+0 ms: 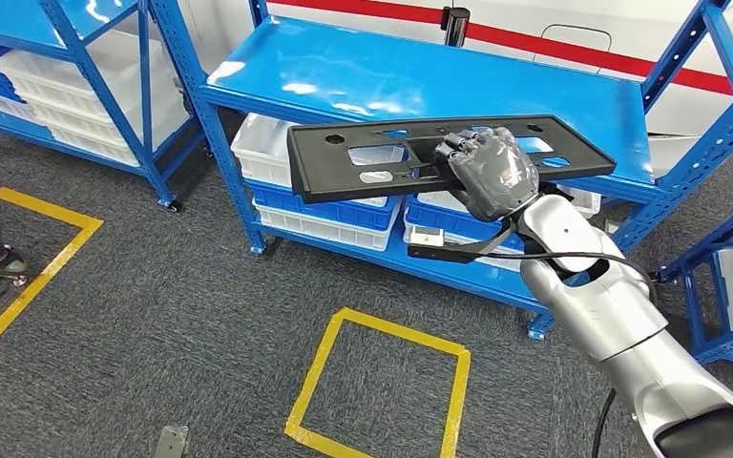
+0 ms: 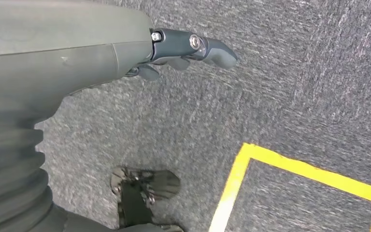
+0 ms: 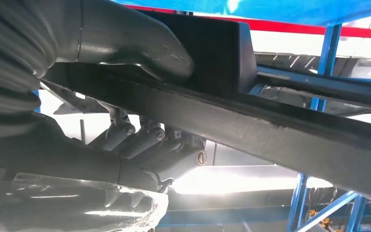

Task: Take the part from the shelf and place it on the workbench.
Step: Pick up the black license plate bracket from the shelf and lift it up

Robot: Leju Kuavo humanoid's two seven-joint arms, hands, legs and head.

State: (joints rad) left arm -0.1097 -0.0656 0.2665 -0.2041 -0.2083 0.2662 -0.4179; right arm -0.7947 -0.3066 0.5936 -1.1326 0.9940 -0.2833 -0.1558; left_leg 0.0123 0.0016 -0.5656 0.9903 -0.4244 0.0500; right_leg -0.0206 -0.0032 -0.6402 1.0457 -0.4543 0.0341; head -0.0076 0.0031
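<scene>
Grey carpet (image 1: 153,315), blue shelf (image 1: 363,76), stacked white and blue bins (image 1: 344,205) beneath, contents unseen.
Right hand (image 1: 487,172) grasps the long black flat part (image 1: 363,162) with cutouts; left hand (image 2: 174,50) holds nothing, fingers loosely curled.

Right hand (image 3: 125,96) clamped on the black part (image 3: 270,130): thumb (image 3: 140,41) pressed on one face, fingers (image 3: 145,140) curled under the other. Blue shelf (image 3: 319,7) and blue posts (image 3: 326,58) behind, red barrier belt on black post.
</scene>
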